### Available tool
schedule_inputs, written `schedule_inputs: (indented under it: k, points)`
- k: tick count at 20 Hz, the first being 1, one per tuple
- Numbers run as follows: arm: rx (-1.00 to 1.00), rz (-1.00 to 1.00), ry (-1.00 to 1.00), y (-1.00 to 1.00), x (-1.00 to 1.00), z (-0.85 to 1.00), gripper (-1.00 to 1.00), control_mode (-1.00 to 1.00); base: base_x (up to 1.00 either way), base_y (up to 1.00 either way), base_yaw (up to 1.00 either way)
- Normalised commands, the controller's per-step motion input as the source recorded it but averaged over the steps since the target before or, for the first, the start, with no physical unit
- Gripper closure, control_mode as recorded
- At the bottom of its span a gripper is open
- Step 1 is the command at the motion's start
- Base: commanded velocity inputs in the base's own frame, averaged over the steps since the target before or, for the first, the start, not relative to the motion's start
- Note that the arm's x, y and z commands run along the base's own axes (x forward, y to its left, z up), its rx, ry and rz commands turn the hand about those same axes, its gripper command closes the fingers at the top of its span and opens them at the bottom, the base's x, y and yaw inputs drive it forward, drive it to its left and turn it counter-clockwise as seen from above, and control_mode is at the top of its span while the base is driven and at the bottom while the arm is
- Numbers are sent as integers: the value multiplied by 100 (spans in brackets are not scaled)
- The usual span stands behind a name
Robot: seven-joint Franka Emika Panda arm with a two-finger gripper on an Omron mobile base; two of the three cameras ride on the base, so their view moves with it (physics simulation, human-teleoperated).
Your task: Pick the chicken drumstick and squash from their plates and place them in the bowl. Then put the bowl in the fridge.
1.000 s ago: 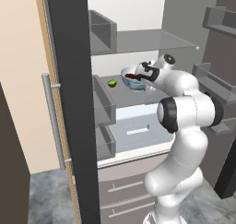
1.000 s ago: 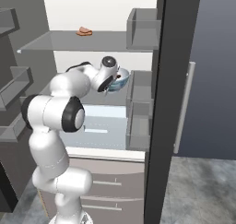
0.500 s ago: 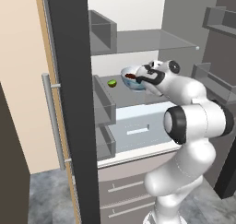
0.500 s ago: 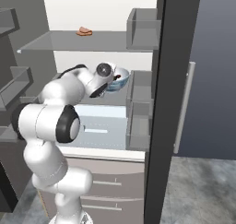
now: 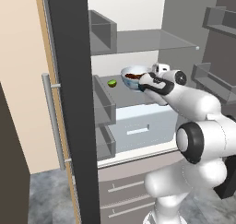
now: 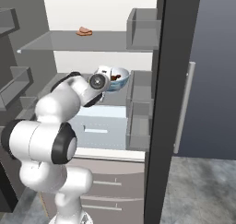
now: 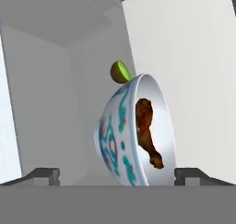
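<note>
Claw (image 7: 117,174) now spread wide and backing off mid-frame, the bowl (image 7: 133,131) sits released on the fridge (image 5: 138,43) shelf, job looks nearly done.

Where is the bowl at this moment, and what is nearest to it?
The bowl stands on the middle glass shelf of the fridge, with the chicken drumstick inside it. A small green fruit lies beside it, on its left in the left base view.

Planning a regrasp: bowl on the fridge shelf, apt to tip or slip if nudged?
The bowl looks rigid, probably ceramic, so fragile. Its rounded, glossy outside may slip between the jaws. It is deep, so a rim push could rock it, and the chicken drumstick leaning on one wall may shift.
</note>
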Motion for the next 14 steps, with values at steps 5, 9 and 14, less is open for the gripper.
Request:
schedule_inputs:
  k: [5,9,14]
  points:
    - [-6,0,0,0,-59,33,-100,-100,0,0,0]
    - [-3,0,0,0,-55,42,-100,-100,0,0,0]
    - [0,-2,3,0,-55,47,-100,-100,0,0,0]
